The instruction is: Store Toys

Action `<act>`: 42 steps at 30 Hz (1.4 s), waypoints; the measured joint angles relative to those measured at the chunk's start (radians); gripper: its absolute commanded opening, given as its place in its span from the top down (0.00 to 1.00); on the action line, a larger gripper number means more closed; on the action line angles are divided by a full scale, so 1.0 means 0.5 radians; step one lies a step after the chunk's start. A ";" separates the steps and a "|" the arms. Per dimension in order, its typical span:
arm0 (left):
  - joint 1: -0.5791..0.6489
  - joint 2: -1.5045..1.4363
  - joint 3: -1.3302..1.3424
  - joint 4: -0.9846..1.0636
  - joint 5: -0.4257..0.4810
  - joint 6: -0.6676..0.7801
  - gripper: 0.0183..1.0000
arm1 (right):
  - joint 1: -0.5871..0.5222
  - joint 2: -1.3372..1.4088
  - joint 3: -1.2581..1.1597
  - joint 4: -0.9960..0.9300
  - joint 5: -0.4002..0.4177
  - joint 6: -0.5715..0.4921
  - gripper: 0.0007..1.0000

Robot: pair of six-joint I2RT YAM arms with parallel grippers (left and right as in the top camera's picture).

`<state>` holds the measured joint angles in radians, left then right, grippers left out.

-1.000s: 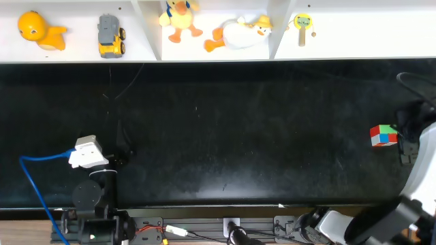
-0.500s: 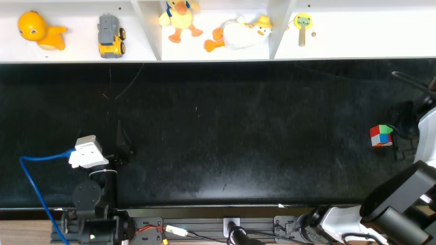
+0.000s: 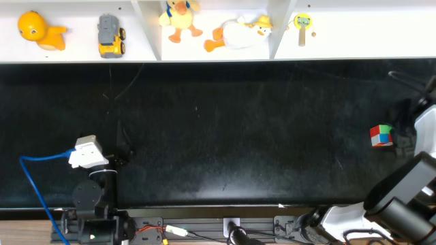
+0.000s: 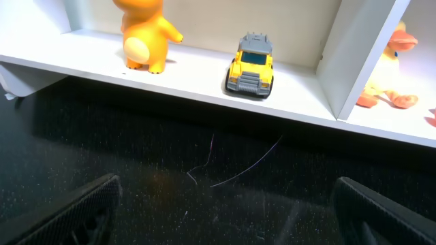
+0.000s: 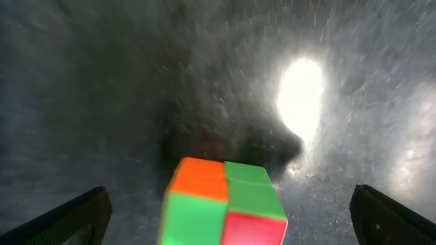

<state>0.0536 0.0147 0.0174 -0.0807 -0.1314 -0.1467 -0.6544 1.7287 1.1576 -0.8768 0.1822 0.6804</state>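
Cube [image 5: 204, 211] at wide-open right tool [image 5: 230, 193]; left tool [image 4: 226, 182] wide open, facing yellow truck [image 4: 252, 64]

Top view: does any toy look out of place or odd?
The coloured cube lies alone on the table near its right edge, not in the white shelf, where the white plush duck lies on its side.
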 measured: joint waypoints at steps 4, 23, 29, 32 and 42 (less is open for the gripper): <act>0.000 0.001 0.000 0.000 0.000 -0.001 0.00 | -0.001 0.023 -0.114 0.083 -0.018 0.000 0.00; 0.000 0.000 0.000 0.000 0.000 -0.001 0.00 | -0.001 0.023 -0.181 0.280 -0.058 -0.025 0.19; 0.000 0.000 0.000 0.000 0.000 -0.001 0.00 | 0.001 0.023 -0.225 0.314 -0.070 -0.040 0.26; 0.000 0.000 0.000 0.000 0.000 0.000 0.00 | -0.001 0.023 -0.230 0.311 -0.056 -0.047 0.36; 0.000 0.000 0.000 0.000 0.000 0.000 0.00 | -0.001 0.023 -0.234 0.298 -0.039 -0.051 0.50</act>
<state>0.0536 0.0147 0.0174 -0.0807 -0.1314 -0.1467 -0.6548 1.7401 1.0405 -0.7277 0.1627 0.6548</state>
